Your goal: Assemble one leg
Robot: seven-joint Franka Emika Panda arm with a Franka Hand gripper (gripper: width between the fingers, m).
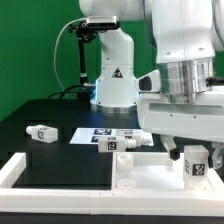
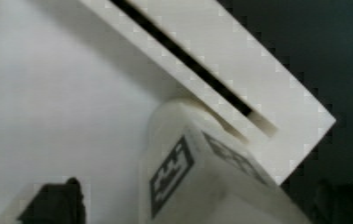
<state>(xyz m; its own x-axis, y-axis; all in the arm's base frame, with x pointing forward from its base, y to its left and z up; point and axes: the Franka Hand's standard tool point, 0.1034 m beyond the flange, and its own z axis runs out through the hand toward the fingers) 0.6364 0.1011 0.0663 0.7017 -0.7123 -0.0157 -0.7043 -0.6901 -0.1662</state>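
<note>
1. The leg (image 1: pixel 196 161) stands under the gripper on the large white panel (image 1: pixel 60 170), at the exterior view's right; in the wrist view the leg (image 2: pixel 199 160) fills the lower middle, its tag facing the camera.
2. It looks like light, stiff plastic with smooth sides, so I judge it may slip. The flat sides of the block seem the best place to hold.
3. The gripper (image 1: pixel 192 140) is just above the leg. One dark fingertip (image 2: pixel 52 200) shows beside it, but the jaws are open and do not pinch it.
4. Three other legs (image 1: pixel 42 132) (image 1: pixel 118 141) lie on the black table (image 1: pixel 50 115), two of them near the marker board (image 1: pixel 90 132).
</note>
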